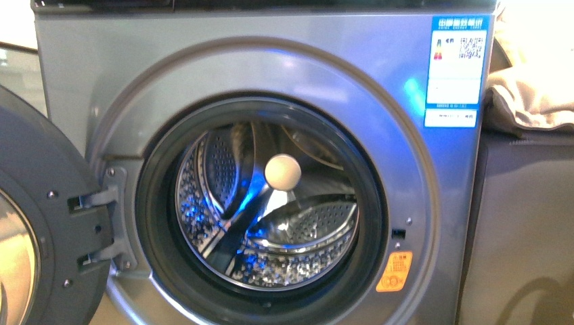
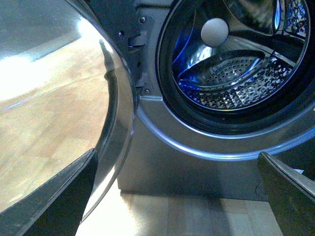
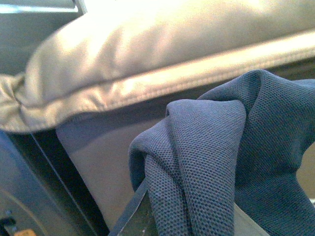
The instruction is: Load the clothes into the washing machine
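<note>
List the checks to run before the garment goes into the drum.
1. Washing machine door swung open: ok.
2. Porthole unobstructed, no arm across it in the front view: ok.
3. Drum free of laundry: ok, only a pale ball shows inside.
4. Right gripper's hold on the clothes: ok, the fabric is held in the gripper.
5. Left gripper open and empty: ok.
6. Clothes free of the beige padded fabric: cannot tell.
</note>
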`<state>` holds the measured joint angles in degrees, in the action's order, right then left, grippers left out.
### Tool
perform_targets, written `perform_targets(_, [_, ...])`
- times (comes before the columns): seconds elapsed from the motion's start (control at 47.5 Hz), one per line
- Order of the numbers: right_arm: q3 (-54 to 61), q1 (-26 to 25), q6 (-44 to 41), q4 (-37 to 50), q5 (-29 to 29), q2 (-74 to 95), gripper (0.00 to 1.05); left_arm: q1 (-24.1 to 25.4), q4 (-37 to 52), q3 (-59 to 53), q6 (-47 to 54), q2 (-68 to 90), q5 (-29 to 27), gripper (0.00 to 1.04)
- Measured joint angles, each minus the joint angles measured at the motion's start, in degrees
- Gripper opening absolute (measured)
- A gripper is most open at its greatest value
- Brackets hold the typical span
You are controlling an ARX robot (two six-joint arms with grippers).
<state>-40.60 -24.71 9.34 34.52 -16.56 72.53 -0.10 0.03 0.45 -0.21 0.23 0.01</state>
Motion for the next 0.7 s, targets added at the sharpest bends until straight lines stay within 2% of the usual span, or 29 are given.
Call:
perform_targets(0.168, [-9.53,2.1,-1.9,-6.71,1.75,-2.08,0.1,0.0,0.0,0.0,0.02,0.0,0.0,0.98])
perform_targets(0.4, [-25.7,7.85,-2.73,-17.44,3.41,-2.36,0.1,0.0,0.0,0.0,0.02,0.0,0.0,0.98])
perform_targets(0.527, [-34.36,13.75,-3.52,-22.08,5.86,-2.32,0.1,0.0,0.0,0.0,0.0,0.0,0.0,0.98])
perform_targets(0.695, [-45.83,24.94,-5.81,-27.67,10.47,-0.46,0.1,0.0,0.0,0.0,0.0,0.0,0.0,0.98])
